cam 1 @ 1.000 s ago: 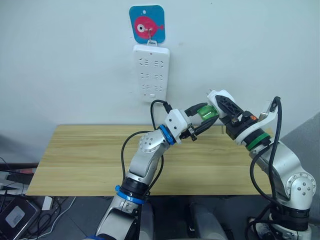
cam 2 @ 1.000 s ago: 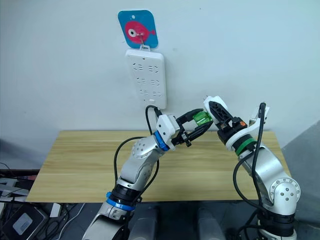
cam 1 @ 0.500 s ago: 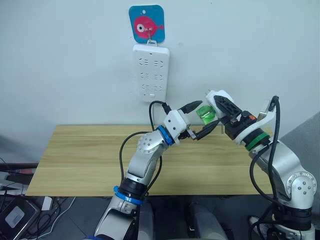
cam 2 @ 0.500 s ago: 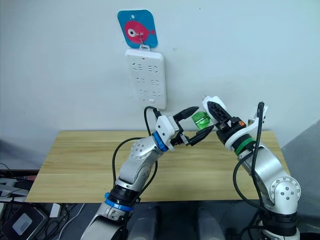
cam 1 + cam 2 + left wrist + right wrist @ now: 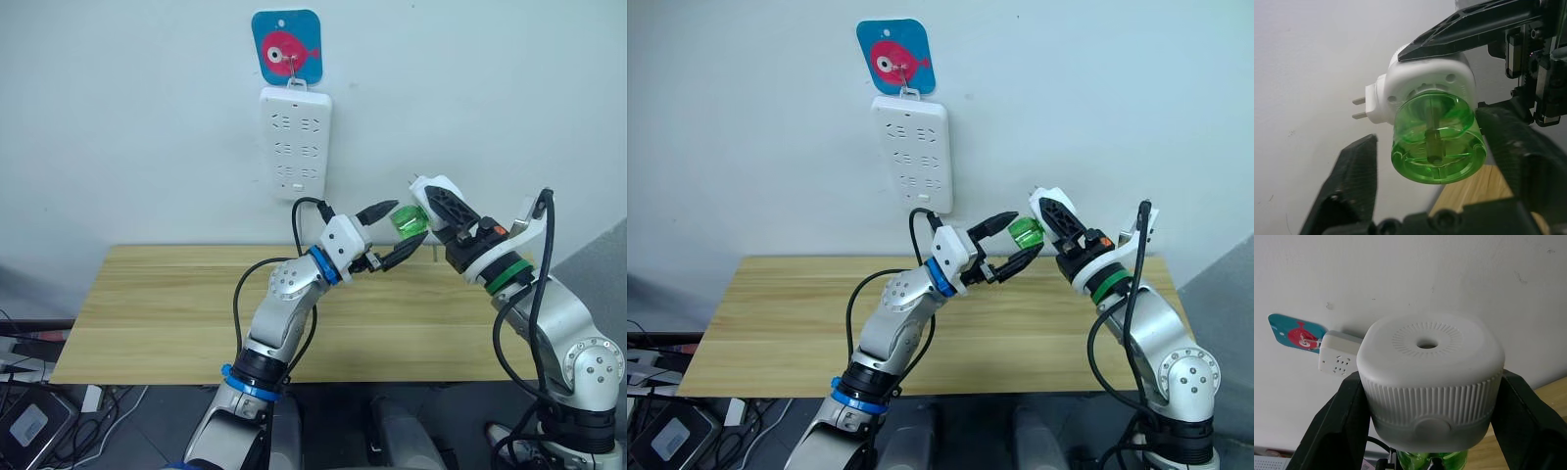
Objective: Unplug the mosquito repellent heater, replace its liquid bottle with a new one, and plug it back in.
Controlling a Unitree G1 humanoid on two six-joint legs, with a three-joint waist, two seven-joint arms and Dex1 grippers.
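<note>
My right gripper (image 5: 431, 201) is shut on the mosquito repellent heater (image 5: 1430, 382), a white rounded body held in the air above the table's far right. Its two metal prongs (image 5: 1359, 107) point sideways. A green liquid bottle (image 5: 1437, 142) is still fitted under the heater and sticks out toward my left arm. My left gripper (image 5: 409, 224) is open, with one black finger (image 5: 1352, 186) on each side of the bottle. A narrow gap shows on at least one side.
A long white power strip (image 5: 296, 142) hangs on the wall from a blue hook plate with a pink fish (image 5: 287, 47), above the table's far edge. The wooden table (image 5: 176, 294) lies below both arms.
My left gripper, shut on the green bottle a second ago, has opened and let go of it. The right gripper has kept the heater in the same place.
</note>
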